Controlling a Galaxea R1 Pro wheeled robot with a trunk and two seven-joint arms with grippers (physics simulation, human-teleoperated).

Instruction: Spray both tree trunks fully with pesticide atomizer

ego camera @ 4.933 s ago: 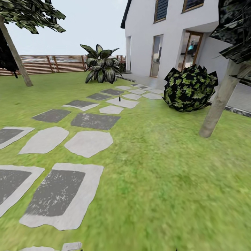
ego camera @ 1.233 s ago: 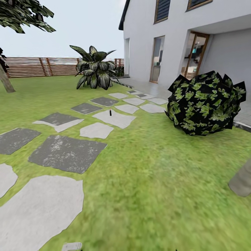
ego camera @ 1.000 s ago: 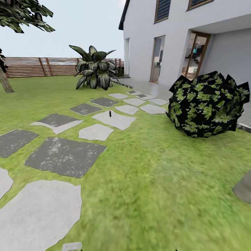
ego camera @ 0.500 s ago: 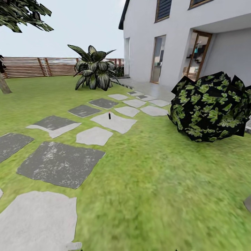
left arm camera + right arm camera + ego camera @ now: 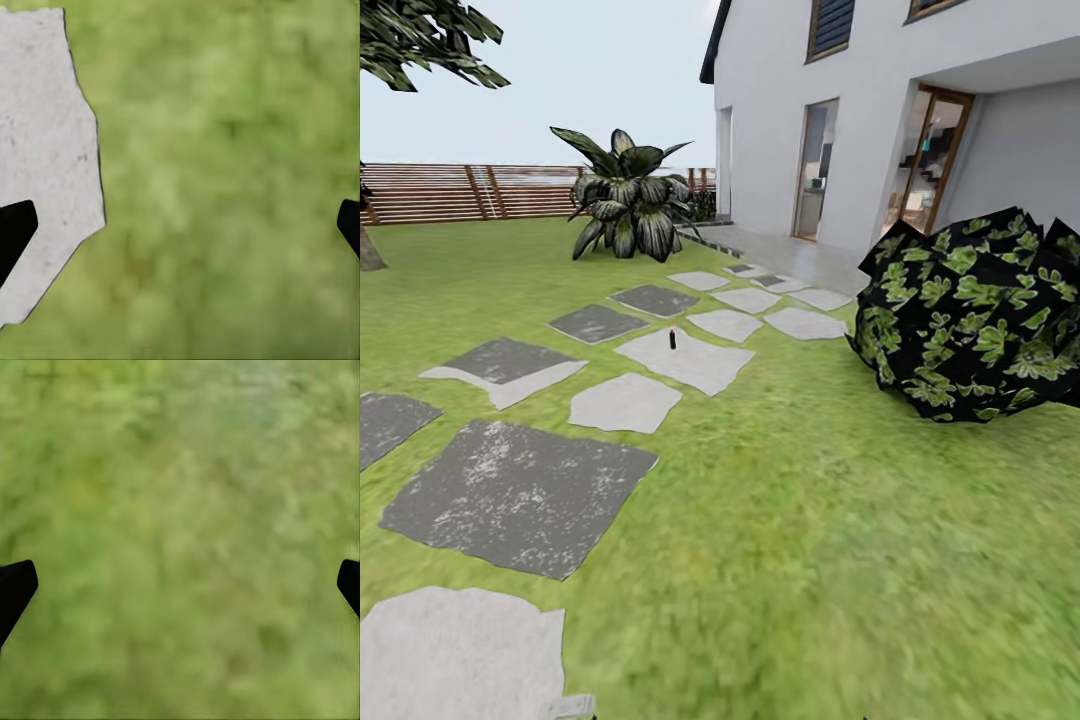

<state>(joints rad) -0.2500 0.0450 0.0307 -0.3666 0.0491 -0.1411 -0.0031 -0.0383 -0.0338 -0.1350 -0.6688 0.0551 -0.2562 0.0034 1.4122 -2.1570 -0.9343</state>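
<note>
The pesticide atomizer (image 5: 672, 339) is a tiny dark bottle standing upright on a pale stepping stone (image 5: 685, 360), far ahead on the lawn. One tree shows at the far left, with the foot of its trunk (image 5: 368, 252) at the picture's edge and its crown (image 5: 420, 40) above. My left gripper (image 5: 180, 229) hangs open over grass and the edge of a pale stone (image 5: 45, 150), holding nothing. My right gripper (image 5: 180, 585) is open over bare grass (image 5: 187, 510). Both are far from the bottle.
Grey stepping stones (image 5: 515, 495) run from the near left toward the white house (image 5: 880, 110). A round dark bush (image 5: 980, 320) stands at the right. A broad-leaved striped plant (image 5: 622, 195) and the brown slat fence (image 5: 460, 190) lie beyond.
The camera has rolled forward over the lawn. The stones, bush and atomizer look nearer, and the right-hand tree trunk has slid out of the picture.
</note>
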